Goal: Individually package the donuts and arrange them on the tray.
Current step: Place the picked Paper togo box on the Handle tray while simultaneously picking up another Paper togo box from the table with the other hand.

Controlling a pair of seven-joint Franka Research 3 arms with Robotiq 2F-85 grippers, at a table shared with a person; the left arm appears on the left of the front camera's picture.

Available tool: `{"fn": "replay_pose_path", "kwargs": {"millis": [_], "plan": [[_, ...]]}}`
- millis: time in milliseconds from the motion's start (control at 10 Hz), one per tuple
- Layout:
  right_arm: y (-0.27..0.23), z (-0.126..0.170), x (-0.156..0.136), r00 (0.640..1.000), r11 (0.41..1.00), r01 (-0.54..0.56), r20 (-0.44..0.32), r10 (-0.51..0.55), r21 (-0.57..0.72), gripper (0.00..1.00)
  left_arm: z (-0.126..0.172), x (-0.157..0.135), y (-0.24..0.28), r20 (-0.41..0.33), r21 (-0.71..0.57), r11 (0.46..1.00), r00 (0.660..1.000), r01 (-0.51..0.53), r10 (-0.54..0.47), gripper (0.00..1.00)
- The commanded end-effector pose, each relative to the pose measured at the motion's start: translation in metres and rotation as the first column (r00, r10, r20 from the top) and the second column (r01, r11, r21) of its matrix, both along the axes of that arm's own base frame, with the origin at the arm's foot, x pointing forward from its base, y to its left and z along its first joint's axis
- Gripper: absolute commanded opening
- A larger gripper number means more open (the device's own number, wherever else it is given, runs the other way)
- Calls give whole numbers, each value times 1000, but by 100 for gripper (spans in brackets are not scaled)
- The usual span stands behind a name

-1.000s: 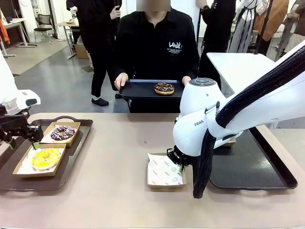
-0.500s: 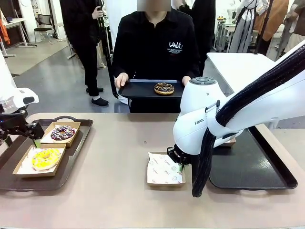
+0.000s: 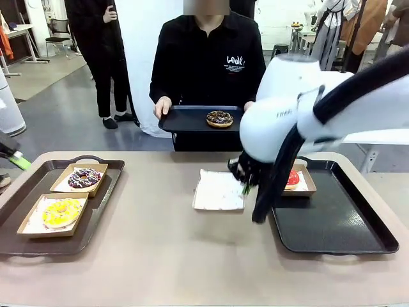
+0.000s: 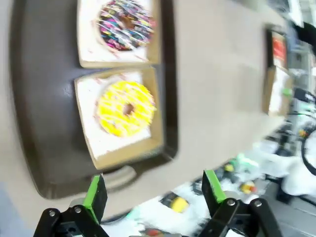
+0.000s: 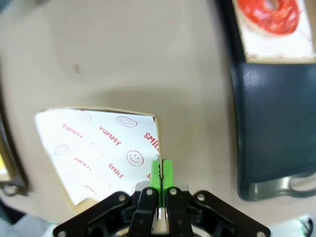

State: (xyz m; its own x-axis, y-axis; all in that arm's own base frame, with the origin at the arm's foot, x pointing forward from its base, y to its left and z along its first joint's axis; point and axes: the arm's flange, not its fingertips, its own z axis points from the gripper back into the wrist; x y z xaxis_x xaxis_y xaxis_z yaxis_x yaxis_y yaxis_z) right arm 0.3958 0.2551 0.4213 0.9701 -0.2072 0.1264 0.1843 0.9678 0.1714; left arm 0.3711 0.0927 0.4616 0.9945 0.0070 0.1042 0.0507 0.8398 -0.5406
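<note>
The right end effector (image 5: 160, 174) is pinching the empty paper-lined box (image 3: 219, 190) by its rim at frame centre, seemingly readying it for the chocolate donut (image 3: 220, 118), while the left end effector (image 4: 154, 190) is hanging with fingers apart.

I see an empty paper-lined box (image 3: 219, 190) held above the table (image 3: 160, 249), between two dark trays (image 3: 19, 211) (image 3: 332, 224). A person (image 3: 208, 61) holds a third tray (image 3: 185, 119).

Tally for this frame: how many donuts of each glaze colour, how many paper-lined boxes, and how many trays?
Yellow-glazed donut: 1
Sprinkled chocolate donut: 1
Red-glazed donut: 1
Chocolate donut on the person's tray: 1
Donuts in all: 4
Paper-lined boxes: 4, 3 filled, 1 empty box pinched by the right gripper
Trays: 3
Total: 11 things
</note>
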Motion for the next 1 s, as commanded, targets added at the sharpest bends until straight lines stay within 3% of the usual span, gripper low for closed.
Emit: {"fn": "replay_pose_path", "kwargs": {"millis": [0, 200, 400, 900], "plan": [[-1, 31, 24, 1000, 1000, 20, -19, -20, 18, 0, 12, 7, 51, -69, -216, 976, 997, -1, -15, 100], [17, 61, 47, 999, 999, 11, -34, -12, -46, 0, 13, 3, 95, -46, -387, 922, 999, 6, -26, 100], [33, 81, 78, 993, 988, -66, -105, 52, -140, 0, 0, 4, 119, -91, -473, 881, 995, -17, -30, 100], [45, 89, 141, 988, 984, -41, -154, 14, -171, 0, -22, 5, 138, -114, -562, 822, 993, -85, 25, 100]]}}
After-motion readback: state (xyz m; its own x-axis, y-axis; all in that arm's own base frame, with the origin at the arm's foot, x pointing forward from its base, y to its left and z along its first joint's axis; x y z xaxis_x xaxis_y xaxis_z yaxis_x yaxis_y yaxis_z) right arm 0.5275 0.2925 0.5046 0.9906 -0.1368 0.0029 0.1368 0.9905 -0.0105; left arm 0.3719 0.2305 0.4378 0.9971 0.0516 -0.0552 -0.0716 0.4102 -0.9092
